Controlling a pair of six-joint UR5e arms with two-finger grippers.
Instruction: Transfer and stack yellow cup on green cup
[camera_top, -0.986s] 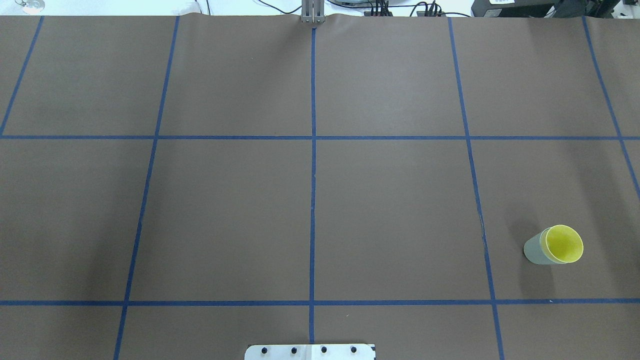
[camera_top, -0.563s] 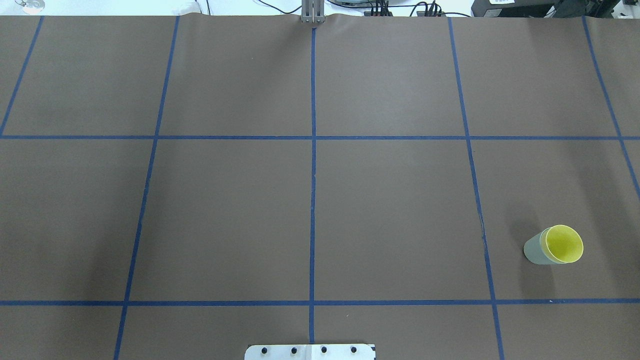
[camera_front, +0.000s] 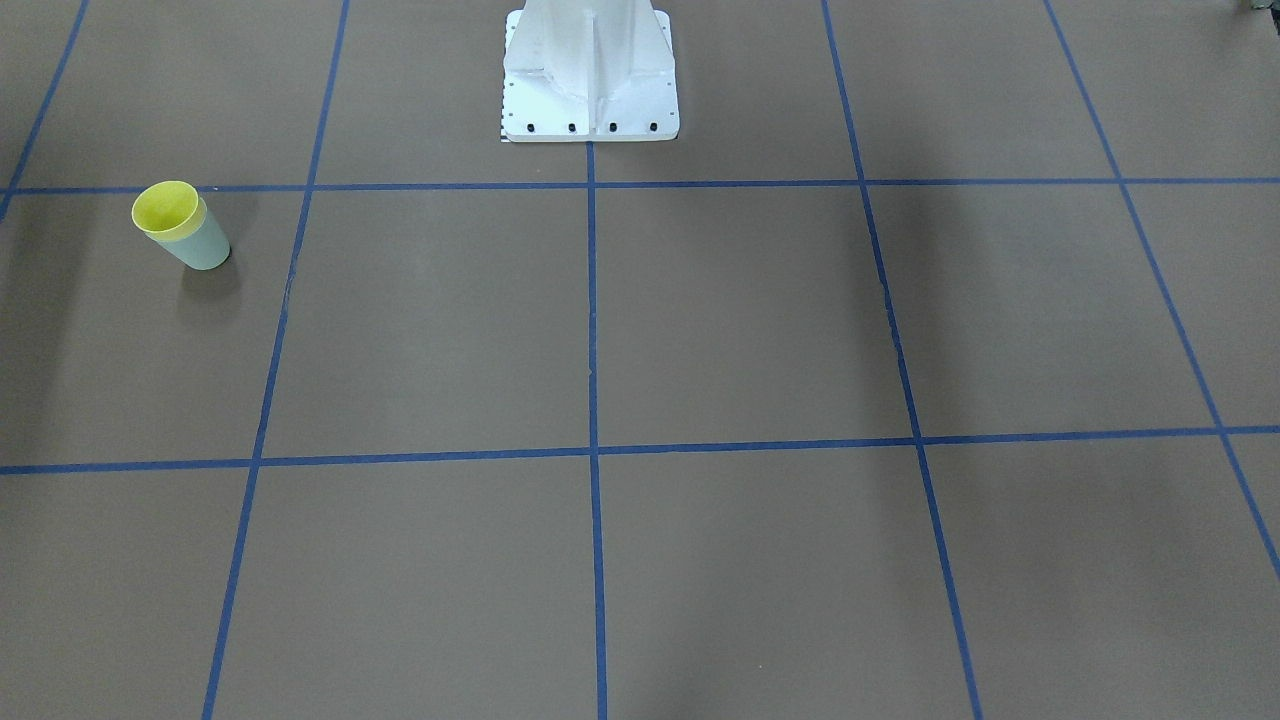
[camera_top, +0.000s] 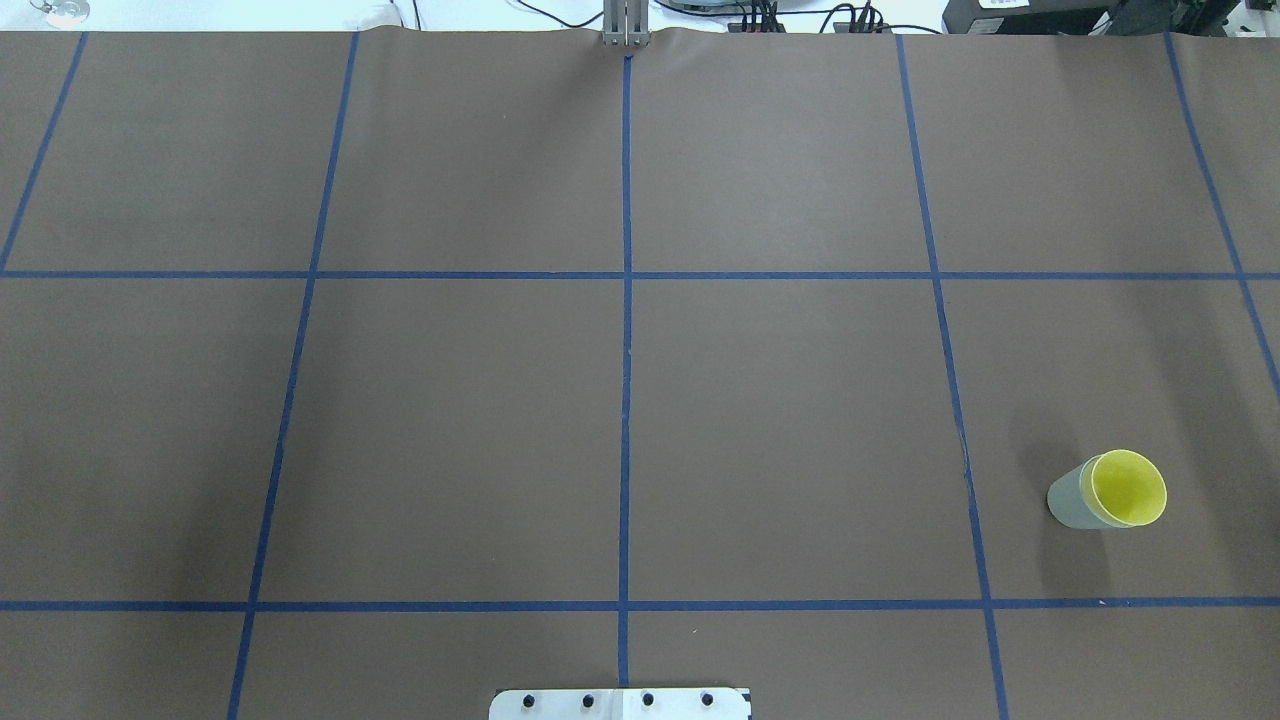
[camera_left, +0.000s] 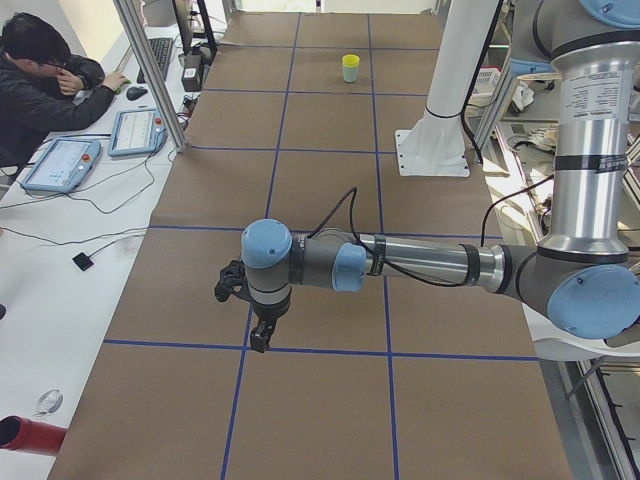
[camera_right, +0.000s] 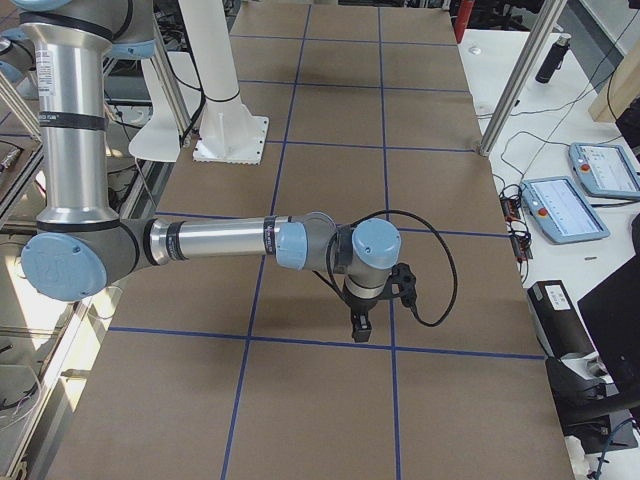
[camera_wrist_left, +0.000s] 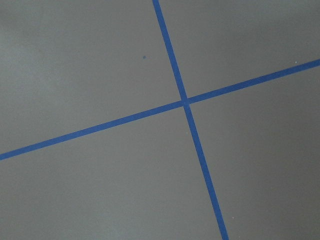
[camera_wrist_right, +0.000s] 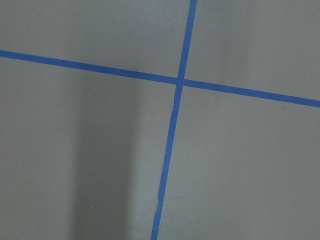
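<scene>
The yellow cup (camera_top: 1128, 488) sits nested inside the green cup (camera_top: 1068, 502), and the pair stands upright at the table's near right. It also shows in the front-facing view, yellow cup (camera_front: 167, 207) in green cup (camera_front: 207, 250), and far off in the exterior left view (camera_left: 350, 66). My left gripper (camera_left: 260, 342) hangs high over a tape crossing, far from the cups. My right gripper (camera_right: 360, 330) hangs likewise over a crossing. Both show only in side views, so I cannot tell whether they are open or shut. The wrist views show only bare table.
The brown table (camera_top: 780, 420) carries a blue tape grid. The white robot pedestal (camera_front: 590, 80) stands at the near edge. An operator (camera_left: 45, 75) sits at a side desk with tablets (camera_left: 62, 163). A metal post (camera_left: 150, 70) stands at the table's far edge.
</scene>
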